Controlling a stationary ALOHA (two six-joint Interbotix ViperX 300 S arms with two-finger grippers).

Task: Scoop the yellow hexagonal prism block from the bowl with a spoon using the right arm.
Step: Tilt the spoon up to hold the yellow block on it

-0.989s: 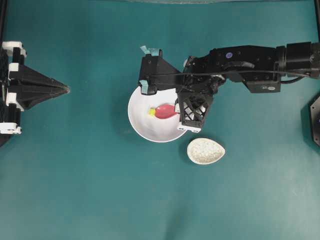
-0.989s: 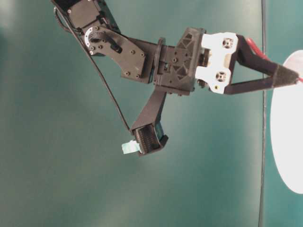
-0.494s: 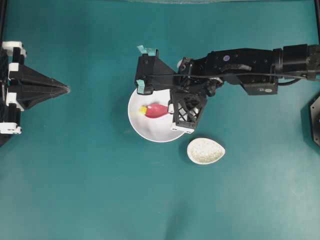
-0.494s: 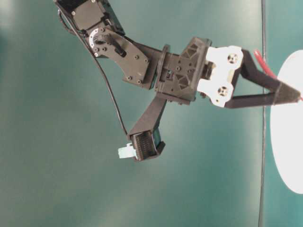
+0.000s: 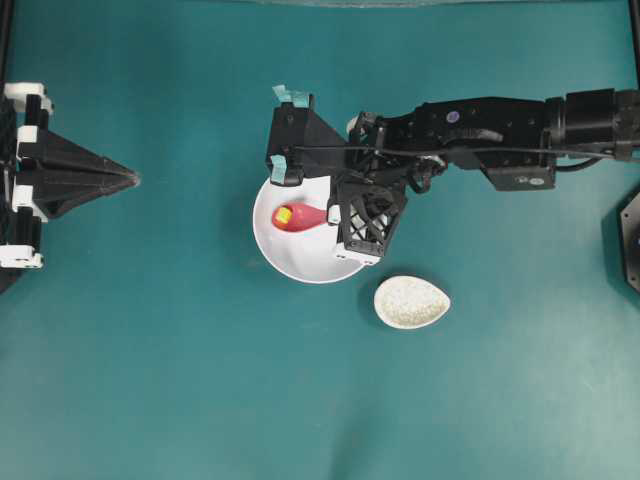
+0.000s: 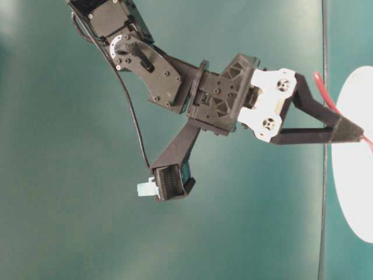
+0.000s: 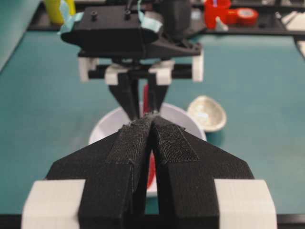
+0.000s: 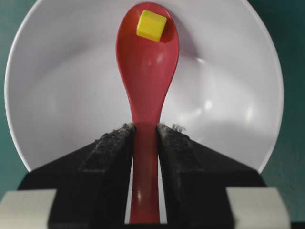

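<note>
Yellow block (image 8: 151,25) sits in spoon (image 8: 147,81) over bowl (image 8: 62,105); right jaws pinch its handle.

Right tool (image 8: 145,138) clamped — left tool (image 7: 151,125) closed, parked.

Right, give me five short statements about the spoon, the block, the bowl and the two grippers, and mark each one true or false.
1. The yellow block sits in the scoop of the spoon. True.
2. The right gripper is open and holds nothing. False: its jaws are shut on the spoon's handle.
3. The spoon's scoop is over the speckled spoon rest. False: the scoop is over the white bowl; the rest lies on the table beside the bowl, apart from it.
4. The left gripper is shut and far from the bowl, at the left edge of the overhead view. True.
5. A second yellow block lies on the bowl's floor. False: only one yellow block shows, and it is on the spoon.
</note>
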